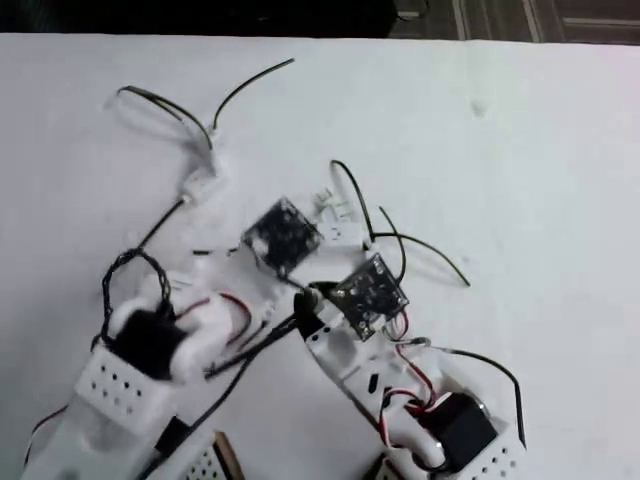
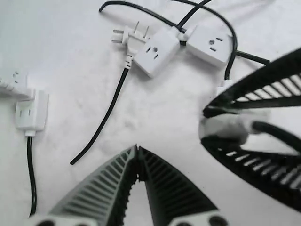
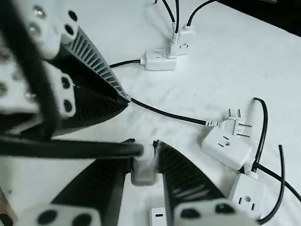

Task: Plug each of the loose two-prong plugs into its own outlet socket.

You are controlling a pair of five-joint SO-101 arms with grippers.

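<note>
Right gripper pinching a plug, left gripper pressed shut beside it.

My right gripper (image 3: 143, 149) pinches a white plug (image 3: 142, 170) between its fingers, and the plug's black cable (image 3: 70, 149) runs off sideways. My left gripper (image 2: 138, 155) hangs close by above the white table (image 2: 70, 52), its fingers pressed together on nothing. Beyond both grippers the first socket (image 2: 157, 51) and second socket (image 2: 209, 44) lie side by side, with a loose plug (image 2: 129, 35) just beside the first. A third socket (image 2: 30, 110) lies well apart.
</note>
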